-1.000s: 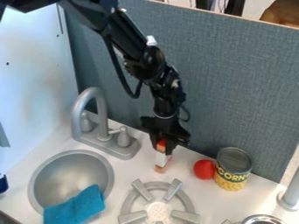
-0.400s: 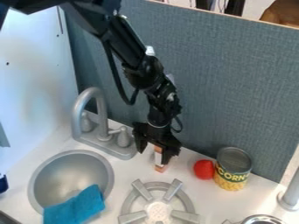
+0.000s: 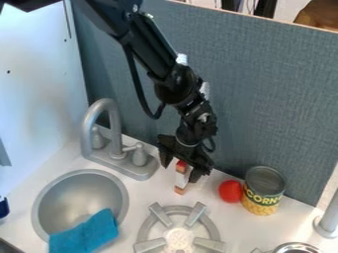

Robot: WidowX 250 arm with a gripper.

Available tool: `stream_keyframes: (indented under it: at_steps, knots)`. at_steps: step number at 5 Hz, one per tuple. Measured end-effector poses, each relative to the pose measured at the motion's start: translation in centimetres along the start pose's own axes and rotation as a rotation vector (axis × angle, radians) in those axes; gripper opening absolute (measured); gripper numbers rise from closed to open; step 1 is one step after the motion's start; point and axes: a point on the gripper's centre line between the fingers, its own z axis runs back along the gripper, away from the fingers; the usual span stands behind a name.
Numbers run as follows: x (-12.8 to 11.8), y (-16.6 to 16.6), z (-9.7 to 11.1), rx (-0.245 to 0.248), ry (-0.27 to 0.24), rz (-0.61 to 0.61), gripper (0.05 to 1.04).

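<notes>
My black gripper (image 3: 181, 168) hangs over the counter at the centre, between the faucet and the corn can. Its two fingers are spread, one on either side of the upper part of a small white box-like item with red-orange ends (image 3: 182, 177). That item stands on the counter behind the stove burner; whether a finger touches it, I cannot tell. To its right lie a red ball-shaped item (image 3: 230, 191) and, close beside it, an upright can of corn (image 3: 263, 190).
At left, a grey sink bowl (image 3: 78, 198) has a blue cloth (image 3: 86, 234) over its front rim, with a silver faucet (image 3: 112, 131) behind. The burner (image 3: 178, 238) is at front centre. A grey-blue panel (image 3: 277, 99) rises behind the counter; a metal rim (image 3: 297, 248) shows at front right.
The gripper first shifted left and its fingers spread, then it came back somewhat to the right. The red and white item stays in about the same place.
</notes>
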Motion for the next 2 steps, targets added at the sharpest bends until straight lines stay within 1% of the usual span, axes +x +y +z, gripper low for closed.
stream_keyframes:
  at_steps: [1,2]
  knots:
    - [-0.42,-0.77,-0.11,-0.075,0.027,-0.013,1.006]
    - [-0.44,-0.52,-0.17,-0.079,0.03,-0.004,1.006]
